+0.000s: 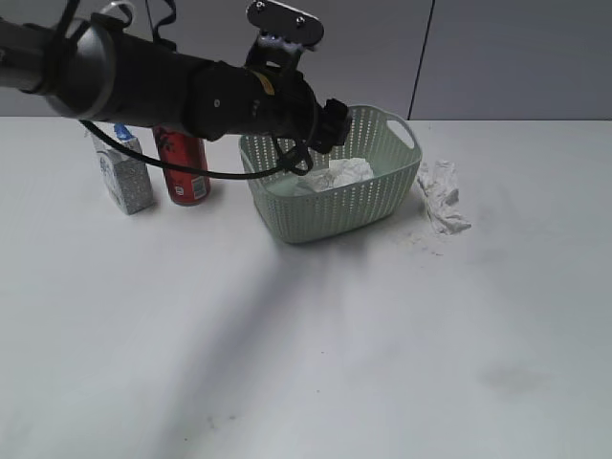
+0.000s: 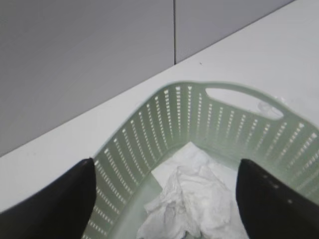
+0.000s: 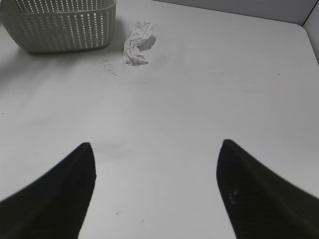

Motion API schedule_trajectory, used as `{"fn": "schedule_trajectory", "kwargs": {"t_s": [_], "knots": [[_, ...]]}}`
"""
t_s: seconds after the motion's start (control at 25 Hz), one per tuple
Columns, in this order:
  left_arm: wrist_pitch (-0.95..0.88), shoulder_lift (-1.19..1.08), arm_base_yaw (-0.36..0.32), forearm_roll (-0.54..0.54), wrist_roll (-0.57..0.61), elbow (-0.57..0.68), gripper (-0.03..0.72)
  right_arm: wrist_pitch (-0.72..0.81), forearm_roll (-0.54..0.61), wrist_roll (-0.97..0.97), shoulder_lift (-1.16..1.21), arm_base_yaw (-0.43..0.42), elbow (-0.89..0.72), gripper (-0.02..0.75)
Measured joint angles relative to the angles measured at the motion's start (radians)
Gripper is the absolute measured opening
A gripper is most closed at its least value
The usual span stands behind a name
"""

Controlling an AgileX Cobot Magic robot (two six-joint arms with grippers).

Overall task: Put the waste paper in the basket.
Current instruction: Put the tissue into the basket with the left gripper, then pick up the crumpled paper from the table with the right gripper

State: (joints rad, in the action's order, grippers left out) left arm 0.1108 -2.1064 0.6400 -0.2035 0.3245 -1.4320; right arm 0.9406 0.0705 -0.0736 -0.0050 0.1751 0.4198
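Left pincer [image 2: 167,199] hangs over the basket [image 1: 373,206], jaws spread wide with nothing between them; below it, crumpled waste paper [image 2: 192,199] lies on the basket floor, with a flatter white sheet under or beside it. How many pieces are in that heap I cannot tell from here. One more crumpled piece [image 1: 442,194] sits on the bench [image 1: 382,344] just outside the basket's right end, near its wall but apart from it. Right pincer [image 3: 155,191] is also spread and empty, high over bare bench, well apart from that loose piece. Judgement: the job is part done, the outside piece remains. Risks as I see them: the left arm [image 1: 172,86] crosses above the basket rim, so lifting out carelessly could catch the handle cut-out and drag or tip the light basket. A right-side approach to the loose piece runs close to the basket wall and could shove it. Tissue is thin; a shallow pinch may slip off. The red can [image 1: 184,164] and the small carton [image 1: 124,177] stand left of the basket, under the left arm's path, and could be toppled.
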Motion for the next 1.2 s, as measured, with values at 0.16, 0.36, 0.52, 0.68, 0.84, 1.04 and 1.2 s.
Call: {"fn": "schedule_trajectory", "kwargs": {"t_s": [0.16, 0.36, 0.52, 0.68, 0.84, 1.04, 1.2], "knots": [[-0.111, 0.033, 0.000, 0.001, 0.000, 0.000, 0.684, 0.000, 0.000, 0.000, 0.000, 0.000, 0.000, 0.573], [-0.349, 0.146, -0.007, 0.017, 0.000, 0.000, 0.654, 0.000, 0.000, 0.000, 0.000, 0.000, 0.000, 0.573], [-0.607, 0.247, -0.025, 0.037, 0.000, 0.000, 0.627, 0.000, 0.000, 0.000, 0.000, 0.000, 0.000, 0.573], [-0.816, 0.323, -0.090, 0.022, 0.000, 0.000, 0.623, 0.000, 0.000, 0.000, 0.000, 0.000, 0.000, 0.573], [-1.001, 0.377, -0.201, 0.009, 0.000, 0.000, 0.622, 0.000, 0.000, 0.000, 0.000, 0.000, 0.000, 0.573], [-1.278, 0.388, -0.349, 0.007, 0.000, 0.006, 0.617, 0.000, 0.000, 0.000, 0.000, 0.000, 0.000, 0.573], [-1.318, 0.408, -0.462, 0.006, 0.000, 0.073, 0.605, 0.000, 0.000, 0.000, 0.000, 0.000, 0.000, 0.573]]}}
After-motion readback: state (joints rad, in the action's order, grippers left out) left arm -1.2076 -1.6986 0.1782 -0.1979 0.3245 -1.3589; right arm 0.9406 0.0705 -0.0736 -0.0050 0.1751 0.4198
